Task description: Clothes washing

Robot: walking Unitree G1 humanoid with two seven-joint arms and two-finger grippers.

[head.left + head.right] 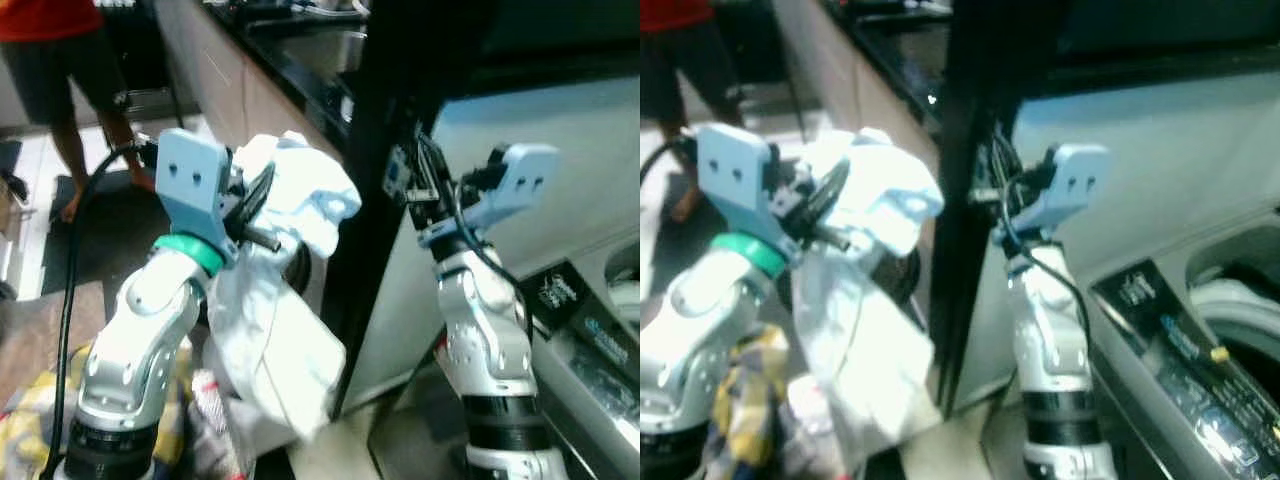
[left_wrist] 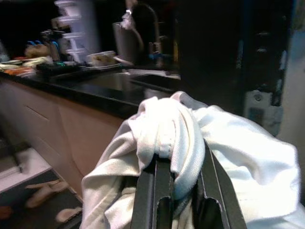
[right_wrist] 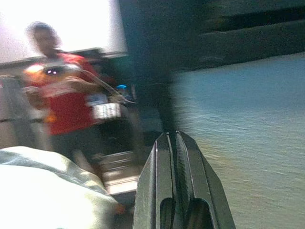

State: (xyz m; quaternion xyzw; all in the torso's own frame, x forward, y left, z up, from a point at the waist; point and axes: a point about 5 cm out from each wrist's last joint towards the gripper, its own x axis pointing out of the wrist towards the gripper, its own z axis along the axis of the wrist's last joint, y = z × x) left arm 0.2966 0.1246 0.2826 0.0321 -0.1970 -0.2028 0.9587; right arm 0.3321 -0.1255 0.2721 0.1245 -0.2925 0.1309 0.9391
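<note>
Standing at far left, a person (image 1: 60,70) in a red top is cut off at about the waist. Beside them, the left gripper (image 2: 178,183) pinches a bunched fold of a soft, wrinkled white garment (image 1: 290,290), which hangs raised beside a dark pillar. The right gripper (image 3: 175,167), fingers pressed together and empty, is raised before a pale wall. The washer's black panel (image 1: 1170,350) bears white print, too blurred to read.

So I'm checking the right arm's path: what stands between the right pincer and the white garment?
A dark upright panel edge stands between the right pincer and the white garment, seen from the left eye.
</note>
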